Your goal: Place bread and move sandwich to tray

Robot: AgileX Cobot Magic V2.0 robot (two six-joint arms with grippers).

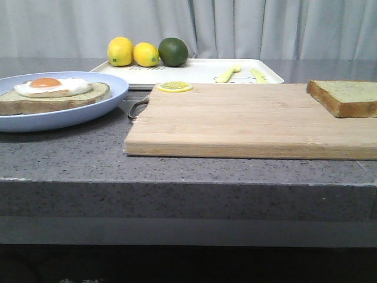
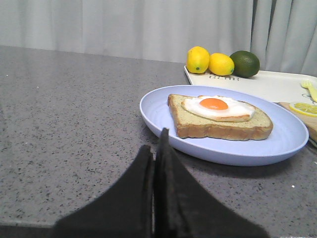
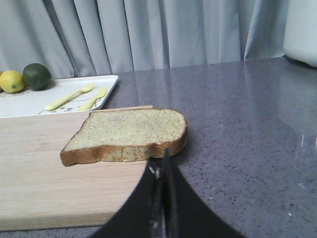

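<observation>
The sandwich (image 1: 56,94) (image 2: 220,118), brown-crusted bread topped with a fried egg, lies on a round light blue plate (image 1: 88,112) (image 2: 158,111) at the left of the counter. The plain bread (image 1: 344,96) (image 3: 129,134) rests on the right end of the wooden cutting board (image 1: 247,121) (image 3: 34,168). The white tray (image 1: 194,72) (image 2: 267,84) (image 3: 29,99) stands behind the board. My left gripper (image 2: 156,141) is shut with nothing in it, just short of the plate's rim. My right gripper (image 3: 161,161) is shut and empty, close in front of the bread's crust. Neither gripper shows in the front view.
On the tray lie two lemons (image 1: 132,53), a lime (image 1: 173,51) and a pale yellow fork and spoon (image 1: 241,73) (image 3: 77,96). A lemon slice (image 1: 174,86) sits at the board's back left corner. A white appliance (image 3: 302,29) stands at the far right.
</observation>
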